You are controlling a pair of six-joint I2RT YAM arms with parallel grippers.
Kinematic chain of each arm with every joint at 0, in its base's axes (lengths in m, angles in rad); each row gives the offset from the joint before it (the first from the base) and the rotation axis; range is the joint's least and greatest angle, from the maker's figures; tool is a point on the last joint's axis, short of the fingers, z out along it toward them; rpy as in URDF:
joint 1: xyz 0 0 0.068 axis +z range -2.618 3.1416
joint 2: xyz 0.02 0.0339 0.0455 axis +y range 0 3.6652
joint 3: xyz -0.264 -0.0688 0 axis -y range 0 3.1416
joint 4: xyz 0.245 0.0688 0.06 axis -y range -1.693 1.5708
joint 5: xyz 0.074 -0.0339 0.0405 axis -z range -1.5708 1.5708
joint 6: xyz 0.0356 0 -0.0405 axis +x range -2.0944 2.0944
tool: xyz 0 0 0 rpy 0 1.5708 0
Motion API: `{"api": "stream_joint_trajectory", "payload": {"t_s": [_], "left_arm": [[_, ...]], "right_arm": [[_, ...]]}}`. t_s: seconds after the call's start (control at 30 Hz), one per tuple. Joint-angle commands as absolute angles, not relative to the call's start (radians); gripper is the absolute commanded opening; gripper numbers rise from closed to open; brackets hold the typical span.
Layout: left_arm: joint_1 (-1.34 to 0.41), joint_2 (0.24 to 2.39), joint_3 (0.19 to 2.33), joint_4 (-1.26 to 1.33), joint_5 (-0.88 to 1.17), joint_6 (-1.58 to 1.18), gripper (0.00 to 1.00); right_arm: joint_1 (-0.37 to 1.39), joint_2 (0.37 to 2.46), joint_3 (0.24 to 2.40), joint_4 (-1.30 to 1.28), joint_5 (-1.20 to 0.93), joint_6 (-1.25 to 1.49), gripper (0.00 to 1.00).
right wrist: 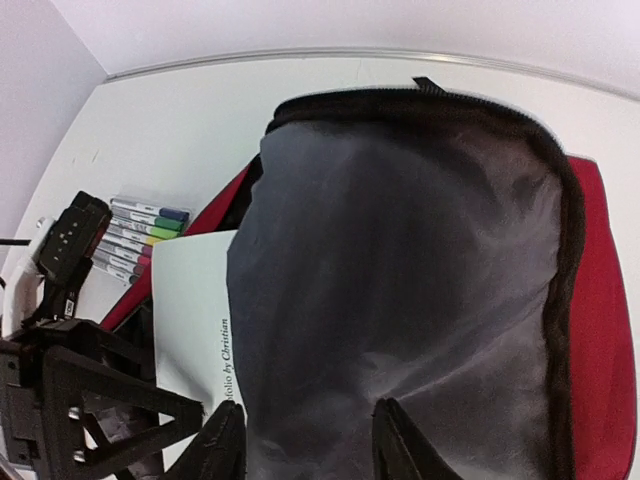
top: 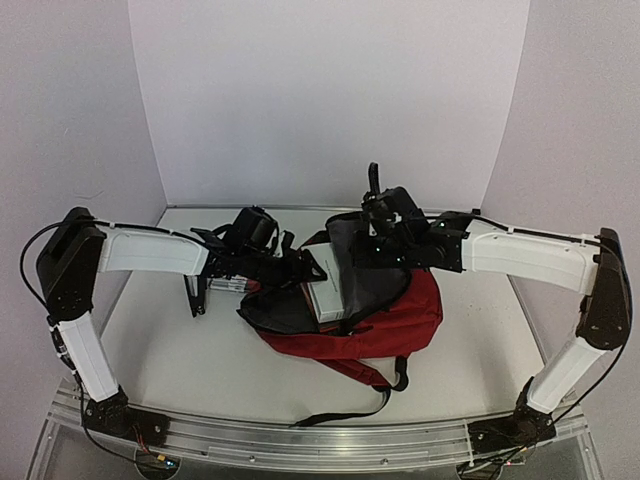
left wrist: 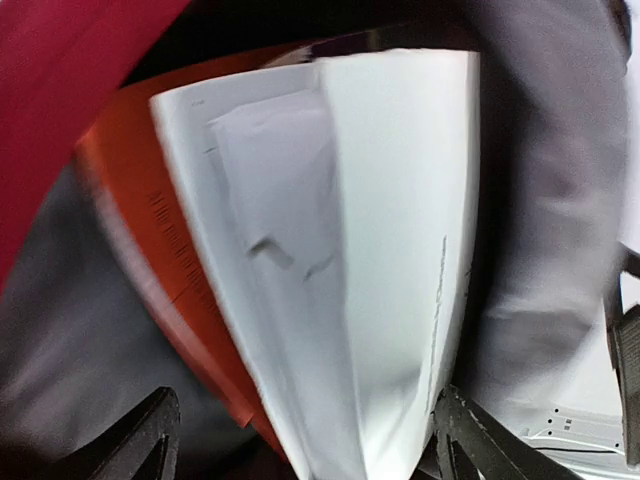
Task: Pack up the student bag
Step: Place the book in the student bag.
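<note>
The red student bag [top: 405,325] lies mid-table with its grey-lined flap [top: 358,262] lifted. My right gripper [top: 380,228] is open at that flap. In the right wrist view its fingers [right wrist: 310,445] stand partly apart with smooth lining [right wrist: 400,260] beyond them. A white book [top: 330,297] sits in the bag's mouth. My left gripper [top: 305,268] is at the book's left end. In the left wrist view its jaws [left wrist: 310,440] are wide apart around the book [left wrist: 380,250], and the right finger touches it. An orange cover [left wrist: 150,230] lies under the book.
A pack of coloured markers [top: 228,285] lies on the table left of the bag, also in the right wrist view [right wrist: 140,235]. The bag's black strap [top: 350,410] trails toward the near edge. White walls stand close behind and beside the table.
</note>
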State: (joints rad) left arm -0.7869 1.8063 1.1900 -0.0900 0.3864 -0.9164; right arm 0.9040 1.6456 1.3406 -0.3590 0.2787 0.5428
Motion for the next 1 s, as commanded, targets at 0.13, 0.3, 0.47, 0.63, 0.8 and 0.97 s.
{"api": "stream_joint_trajectory", "payload": {"t_s": [0.13,0.3,0.47,0.63,0.8,0.97], "left_arm": [[-0.694,1.540,1.031,-0.268,0.309,-0.859,0.93],[-0.630,1.416,0.939,-0.328,0.293,-0.842,0.97],[-0.606,1.325,0.886,-0.418,0.255,-0.835,1.00],[-0.606,1.294,0.811,-0.434,0.253,-0.854,1.00],[-0.606,1.305,0.750,-0.335,0.331,-0.877,1.00],[-0.606,1.329,0.725,-0.246,0.371,-0.906,1.00]], "right_arm": [[0.899,1.434,1.296,-0.358,0.229,0.548,0.75],[0.837,1.341,1.190,-0.382,0.163,0.613,0.79],[0.810,1.282,1.069,-0.387,0.160,0.723,0.76],[0.808,1.222,0.970,-0.363,0.097,0.808,0.73],[0.808,1.205,0.913,-0.296,0.043,0.892,0.67],[0.807,1.206,0.864,-0.227,0.011,0.938,0.62]]}}
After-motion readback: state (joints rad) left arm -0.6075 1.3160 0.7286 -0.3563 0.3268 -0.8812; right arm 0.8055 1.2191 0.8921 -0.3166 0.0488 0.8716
